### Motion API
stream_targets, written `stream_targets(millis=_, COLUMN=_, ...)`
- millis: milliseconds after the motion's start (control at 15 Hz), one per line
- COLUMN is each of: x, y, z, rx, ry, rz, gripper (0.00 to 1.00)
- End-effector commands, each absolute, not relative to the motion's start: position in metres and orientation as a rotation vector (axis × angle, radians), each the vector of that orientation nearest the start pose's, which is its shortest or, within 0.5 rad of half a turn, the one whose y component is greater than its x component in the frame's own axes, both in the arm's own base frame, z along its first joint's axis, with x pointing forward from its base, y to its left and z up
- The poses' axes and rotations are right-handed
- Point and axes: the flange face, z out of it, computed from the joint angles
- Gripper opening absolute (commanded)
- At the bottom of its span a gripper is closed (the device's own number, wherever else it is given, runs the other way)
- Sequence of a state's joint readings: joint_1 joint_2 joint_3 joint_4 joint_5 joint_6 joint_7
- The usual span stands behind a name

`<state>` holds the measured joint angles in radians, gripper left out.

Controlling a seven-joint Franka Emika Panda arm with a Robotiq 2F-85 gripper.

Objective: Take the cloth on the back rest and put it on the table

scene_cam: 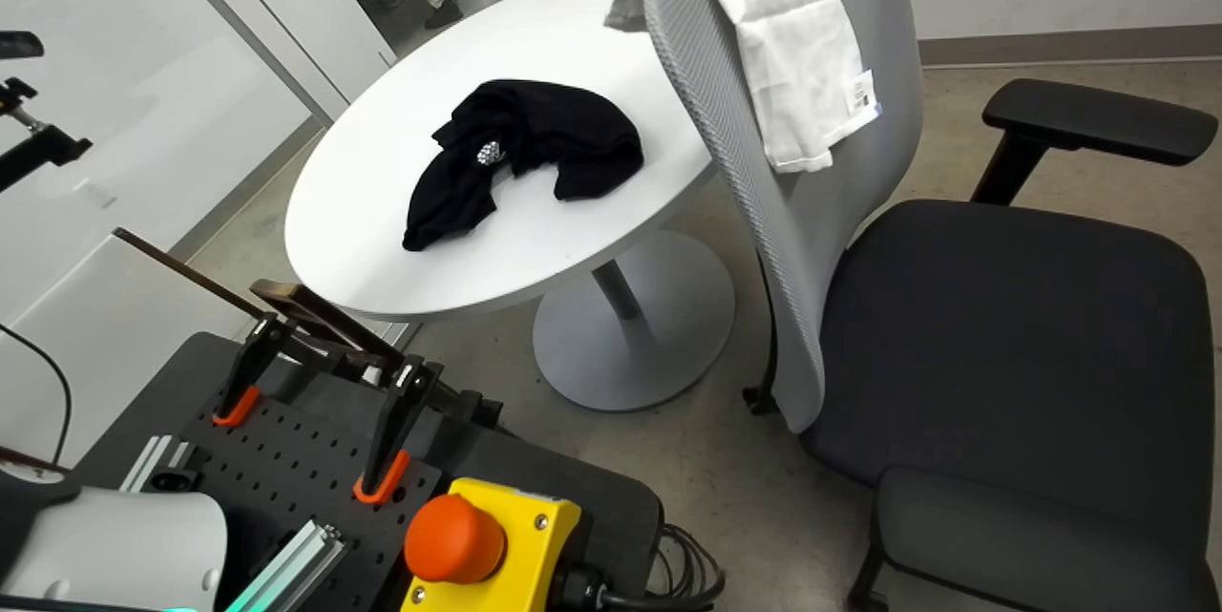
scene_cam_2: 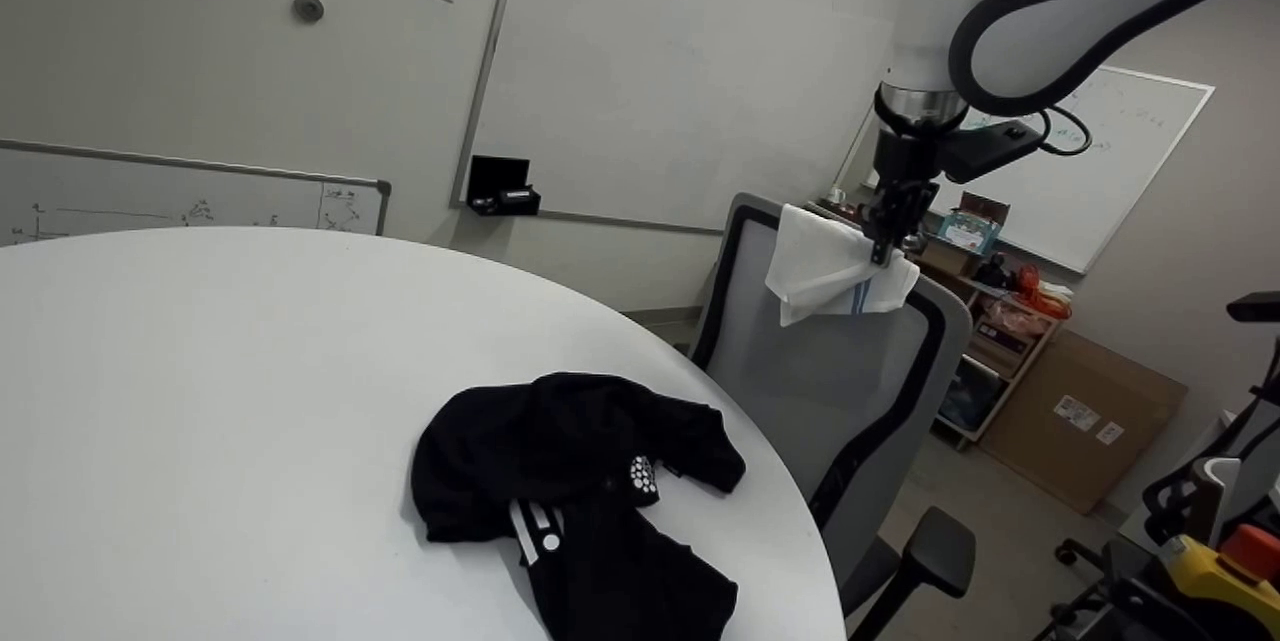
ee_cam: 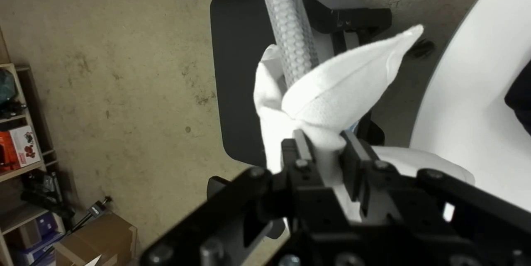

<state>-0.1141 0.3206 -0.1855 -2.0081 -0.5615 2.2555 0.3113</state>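
White, blue-striped towel point(scene_cam_2: 812, 269) straddles the mesh backrest point(scene_cam_2: 810, 391) beside the edge of the round table point(scene_cam_2: 230, 411); the gripper point(ee_cam: 327, 145) pinches its bunched top, likely so both sides lift clear.

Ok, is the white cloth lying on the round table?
No, in both exterior views the white cloth hangs over the gray mesh backrest.

had pale walls point(scene_cam_2: 180, 51) with whiteboards point(scene_cam_2: 680, 41), a beige floor point(ee_cam: 157, 71) a little stained, also wooden shelves point(ee_cam: 18, 172) beside a cardboard box point(ee_cam: 99, 237).
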Motion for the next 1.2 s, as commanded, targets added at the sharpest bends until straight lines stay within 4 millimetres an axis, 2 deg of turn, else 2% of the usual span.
stream_targets(millis=0, x=0.575, y=-0.181, z=0.301, rx=-3.605, ry=0.405, rz=0.12, gripper=0.47)
stream_targets(millis=67, x=0.575, y=-0.179, z=0.303, rx=-3.604, ry=0.4, rz=0.118, gripper=0.47)
stream_targets(millis=267, x=0.577, y=-0.171, z=0.307, rx=-3.608, ry=0.375, rz=0.102, gripper=0.68)
stream_targets(millis=400, x=0.58, y=-0.164, z=0.31, rx=-3.608, ry=0.354, rz=0.089, gripper=0.31)
stream_targets(millis=467, x=0.581, y=-0.161, z=0.311, rx=-3.609, ry=0.344, rz=0.086, gripper=0.3)
stream_targets(millis=667, x=0.583, y=-0.155, z=0.31, rx=-3.614, ry=0.323, rz=0.082, gripper=0.07)
stream_targets(millis=733, x=0.583, y=-0.154, z=0.31, rx=-3.616, ry=0.319, rz=0.084, gripper=0.01)
stream_targets(millis=800, x=0.583, y=-0.153, z=0.31, rx=-3.616, ry=0.316, rz=0.084, gripper=0.0)
stream_targets(millis=933, x=0.583, y=-0.153, z=0.309, rx=-3.618, ry=0.317, rz=0.094, gripper=0.0)
stream_targets(millis=1000, x=0.582, y=-0.153, z=0.309, rx=-3.619, ry=0.319, rz=0.101, gripper=0.1)
stream_targets(millis=1067, x=0.582, y=-0.153, z=0.309, rx=-3.621, ry=0.322, rz=0.109, gripper=0.27)
stream_targets(millis=1133, x=0.581, y=-0.154, z=0.308, rx=-3.623, ry=0.324, rz=0.121, gripper=0.34)
